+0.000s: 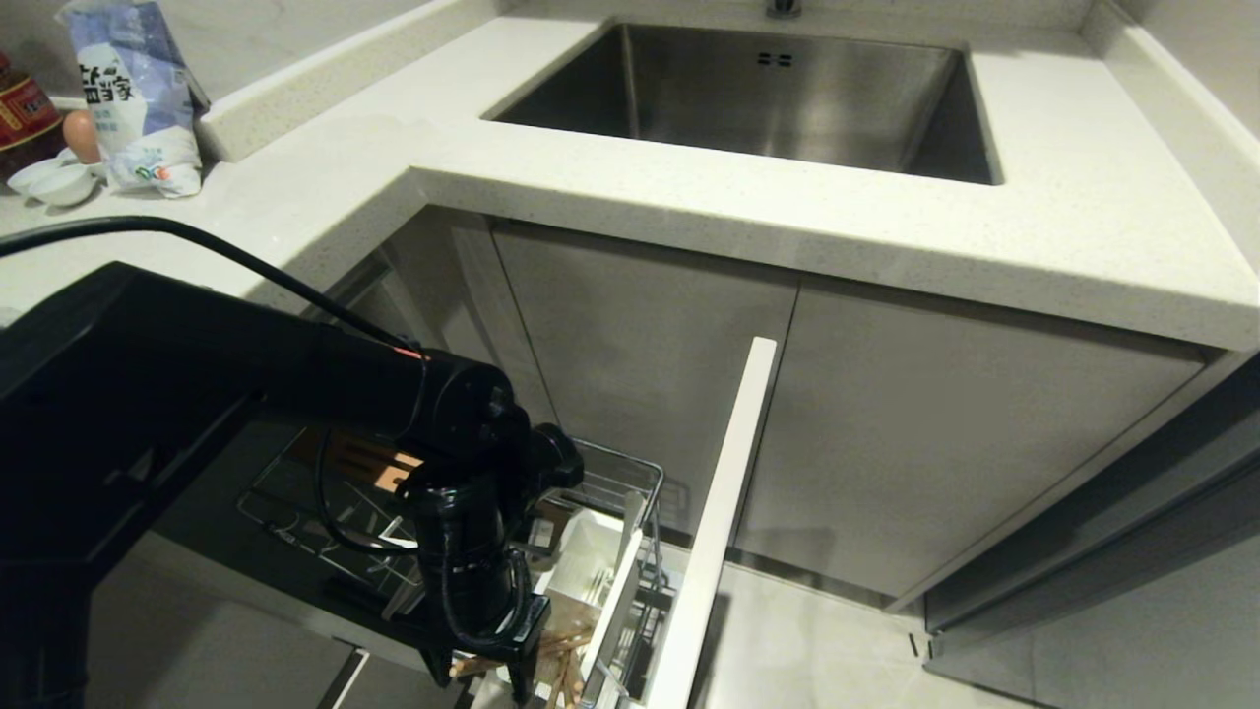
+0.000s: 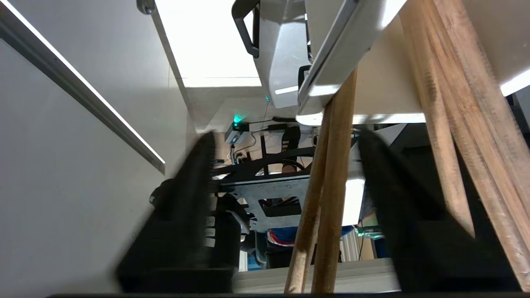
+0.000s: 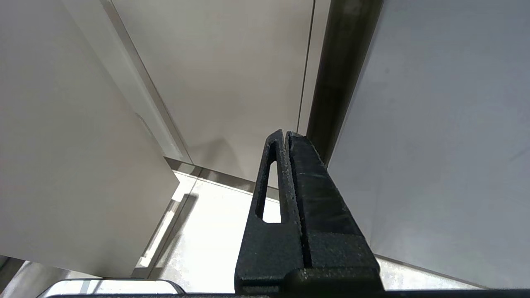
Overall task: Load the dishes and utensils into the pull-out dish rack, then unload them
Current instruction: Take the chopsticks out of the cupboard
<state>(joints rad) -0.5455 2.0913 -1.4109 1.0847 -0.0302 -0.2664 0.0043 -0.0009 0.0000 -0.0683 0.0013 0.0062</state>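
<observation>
The left claw (image 1: 492,675) is lowered into the white caddy (image 1: 591,571) of the pulled-out dish rack (image 1: 630,492), its fingers apart on either side of the chopsticks (image 2: 327,198), which are not clamped. The right claw (image 3: 285,138) is seen pressed together beside cabinet panels.

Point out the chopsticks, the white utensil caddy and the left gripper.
chopsticks (image 2: 331,186): left wrist view, on the wooden shafts between the fingers.
white utensil caddy (image 1: 589,551): head view, on its inner wall.
left gripper (image 1: 487,677): head view, midway between its fingertips, low over the caddy.
</observation>
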